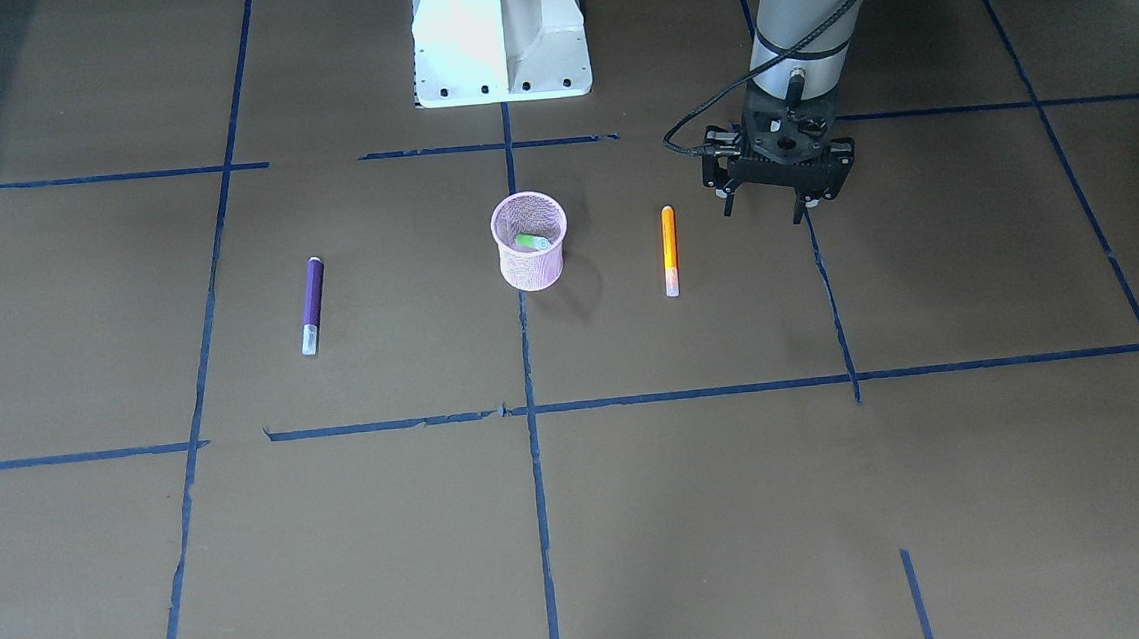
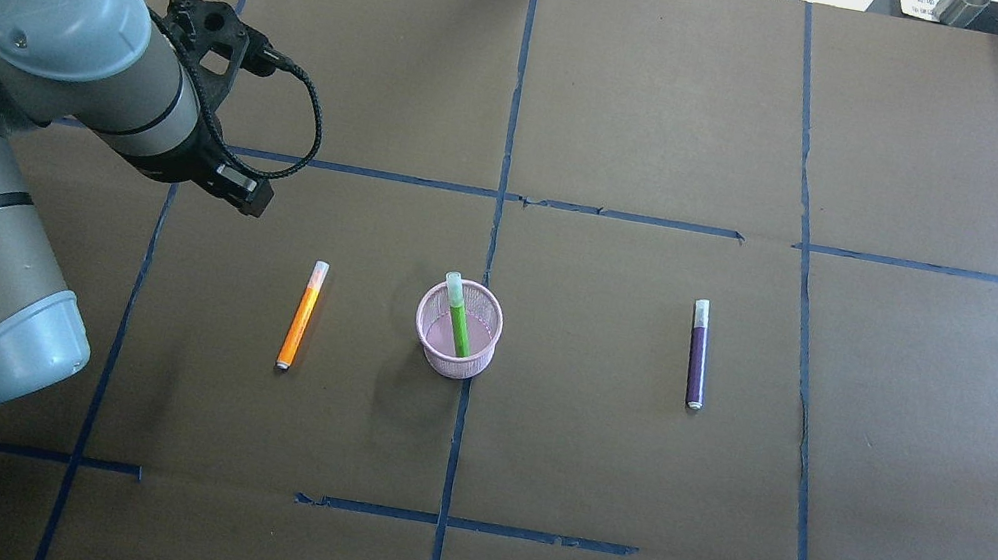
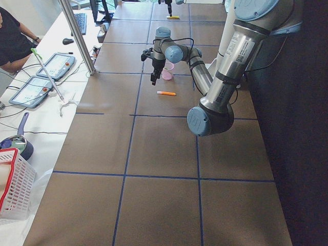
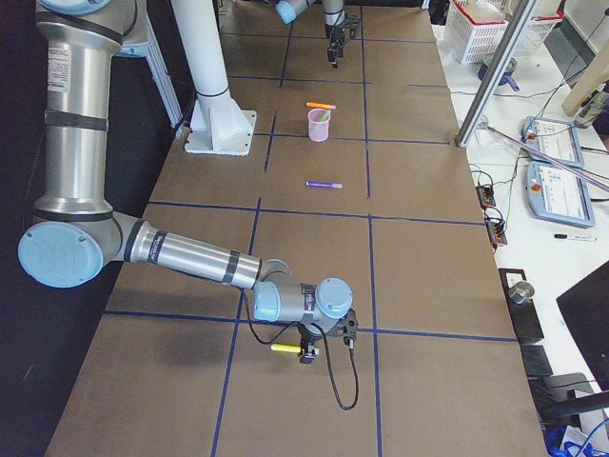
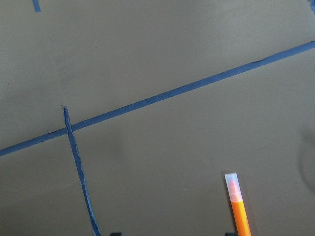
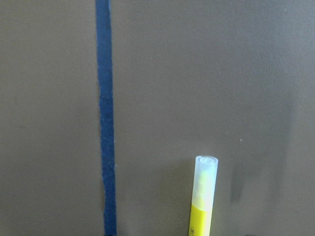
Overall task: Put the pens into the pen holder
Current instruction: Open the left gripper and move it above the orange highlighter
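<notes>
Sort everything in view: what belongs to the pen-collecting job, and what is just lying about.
Job: purple pen, orange pen, green pen standing in the pink pen holder, yellow pen far down the table, left pincer.

Lying about: control tablets, pan, white basket, keyboard.

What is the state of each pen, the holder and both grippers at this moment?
green pen: standing tilted inside the pen holder.
pen holder: upright, holds one pen.
orange pen: lying flat, outside the holder.
purple pen: lying flat, outside the holder.
left gripper: open, empty, near the orange pen.
right gripper: at a yellow pen; open.
</notes>
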`<state>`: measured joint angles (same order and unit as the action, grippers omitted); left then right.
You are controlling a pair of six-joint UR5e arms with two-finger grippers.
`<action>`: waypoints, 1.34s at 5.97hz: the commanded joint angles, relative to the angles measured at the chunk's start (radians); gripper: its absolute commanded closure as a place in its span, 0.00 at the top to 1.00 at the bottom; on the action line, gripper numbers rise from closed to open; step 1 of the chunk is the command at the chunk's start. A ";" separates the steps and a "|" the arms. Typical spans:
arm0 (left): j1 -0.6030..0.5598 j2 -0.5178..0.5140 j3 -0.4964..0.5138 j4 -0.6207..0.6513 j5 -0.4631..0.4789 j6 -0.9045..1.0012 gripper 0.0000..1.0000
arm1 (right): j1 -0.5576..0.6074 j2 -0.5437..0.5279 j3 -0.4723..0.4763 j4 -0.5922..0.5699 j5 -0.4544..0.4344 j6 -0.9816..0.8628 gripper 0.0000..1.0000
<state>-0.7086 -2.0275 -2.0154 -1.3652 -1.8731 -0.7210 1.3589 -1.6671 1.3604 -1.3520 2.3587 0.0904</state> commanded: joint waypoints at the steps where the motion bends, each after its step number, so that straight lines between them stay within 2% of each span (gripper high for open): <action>1: -0.002 0.001 -0.002 -0.002 0.002 0.000 0.76 | -0.004 0.042 -0.061 -0.001 0.001 0.047 0.90; 3: -0.002 0.001 0.000 -0.003 0.000 0.002 0.76 | -0.003 0.040 -0.063 -0.001 0.002 0.063 0.76; 7: -0.003 0.003 -0.002 -0.009 0.003 0.002 0.76 | -0.003 0.024 -0.079 -0.001 0.004 0.063 0.76; 8: -0.003 0.004 -0.002 -0.009 0.003 0.002 0.76 | -0.003 0.024 -0.080 -0.001 0.004 0.063 0.72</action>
<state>-0.7117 -2.0243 -2.0170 -1.3740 -1.8703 -0.7194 1.3560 -1.6426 1.2831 -1.3530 2.3619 0.1533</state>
